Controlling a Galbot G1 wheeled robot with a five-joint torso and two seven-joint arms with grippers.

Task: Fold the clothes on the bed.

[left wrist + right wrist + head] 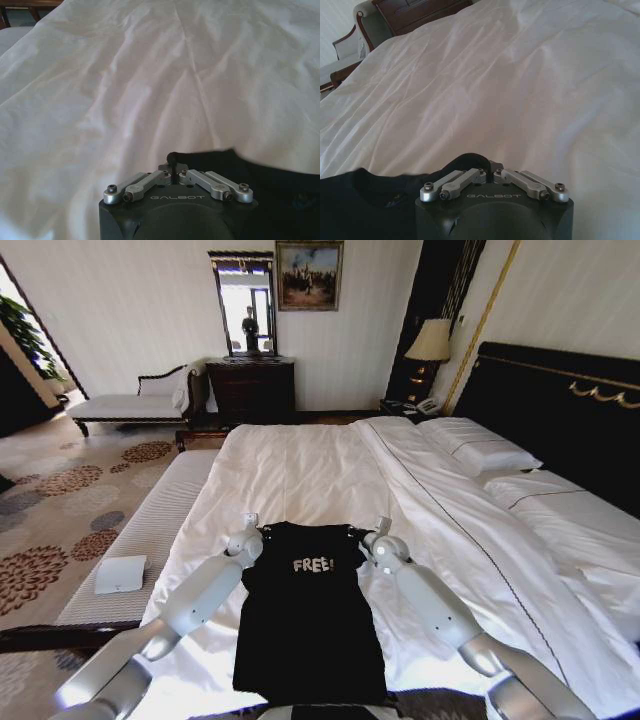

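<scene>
The clothes (pixel 310 625), a black top with white "FREE!" lettering, are held up by the shoulders over the white duvet of the bed (pixel 300 470), near its close edge. My left gripper (pixel 251 531) is at the top's far left shoulder corner, and my right gripper (pixel 379 533) is at the far right one. In the left wrist view the left gripper (pixel 172 172) is shut, with a pinch of the black fabric (pixel 265 187) between its tips. The right gripper (pixel 487 173) is likewise shut on the black fabric (pixel 365 200) at the shoulder edge.
A pale upholstered bench (pixel 150 530) runs along the bed's left side with a white folded item (pixel 120 573) on it. Pillows (pixel 480 450) and the black headboard (pixel 560 410) are to the right. A dark dresser (pixel 250 388) and a chaise (pixel 130 405) stand against the far wall.
</scene>
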